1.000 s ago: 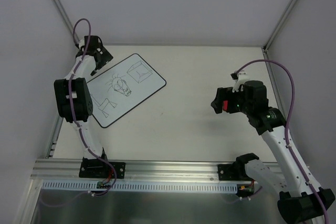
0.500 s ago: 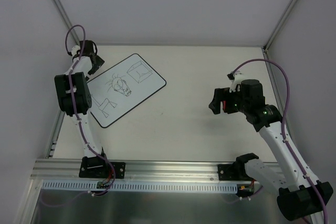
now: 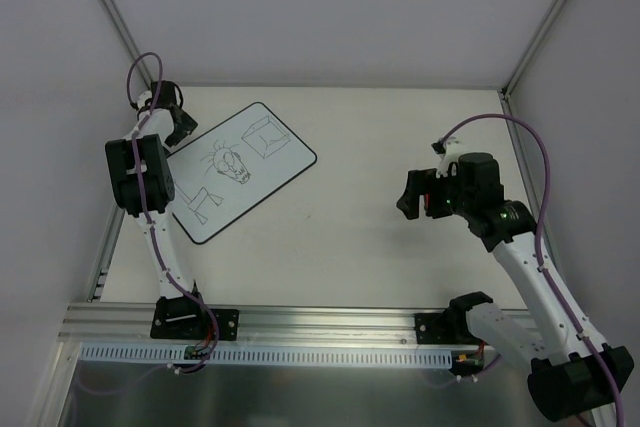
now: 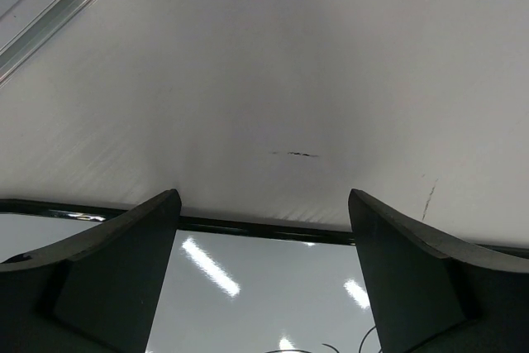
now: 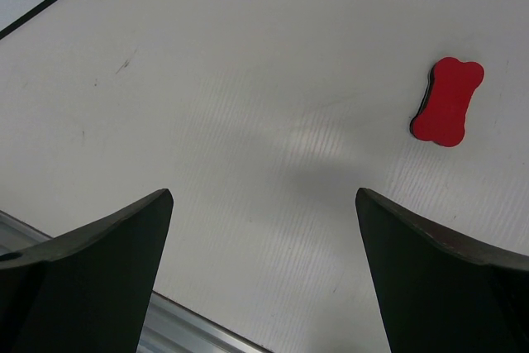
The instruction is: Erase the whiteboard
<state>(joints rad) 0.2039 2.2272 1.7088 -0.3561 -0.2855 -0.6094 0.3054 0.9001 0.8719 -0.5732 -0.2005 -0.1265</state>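
Top: we see the whiteboard (image 3: 240, 169), w/ sketches, far left on the tabletop (image 3: 340, 237); left pincer (image 3: 177, 131) at its far-left edge, right pincer (image 3: 410, 195) well apart. L wrist: left pincer wide open, empty. R wrist: right pincer wide open, empty; red bone-shaped eraser (image 5: 447, 102) on tabletop.

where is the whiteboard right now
In the top view the whiteboard lies flat on the left half of the table, turned diagonally, with the left gripper by its far left edge.
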